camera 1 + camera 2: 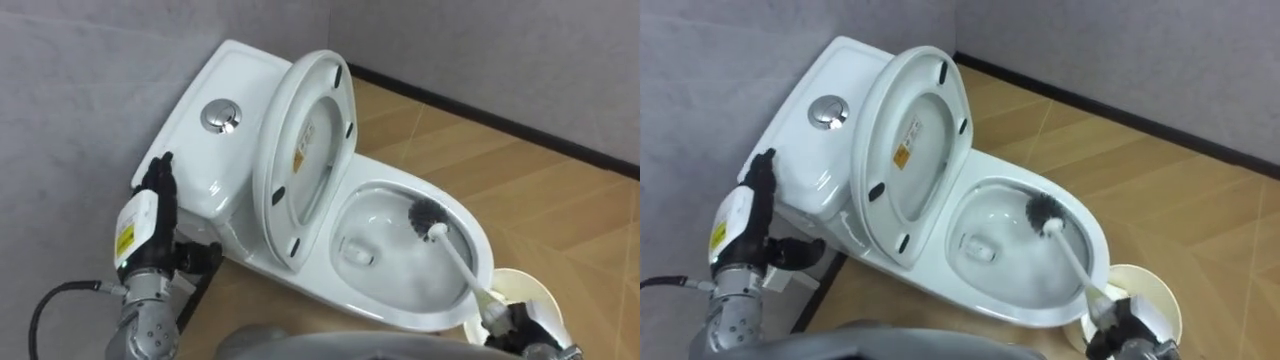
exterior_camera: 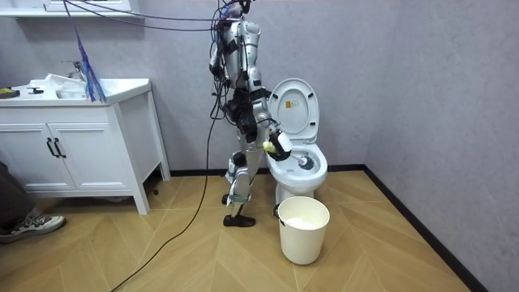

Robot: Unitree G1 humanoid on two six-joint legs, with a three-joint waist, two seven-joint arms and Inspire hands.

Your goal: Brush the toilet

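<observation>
- left hand (image 1: 158,180), lower left by the tank (image 1: 240,85): can't tell its state
- brush (image 1: 450,250) has its bristles down in the bowl (image 1: 395,315), centre-right; hard scrubbing could splash water out
- right hand (image 1: 520,325), lower right, is wrapped round the brush's far end, so it might twist loose

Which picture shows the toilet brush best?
The left eye view: the toilet brush shows clearly, dark bristles in the toilet bowl, white handle running to the right hand. The right eye view shows nearly the same. In the room view it is a tiny dark spot in the bowl.
</observation>
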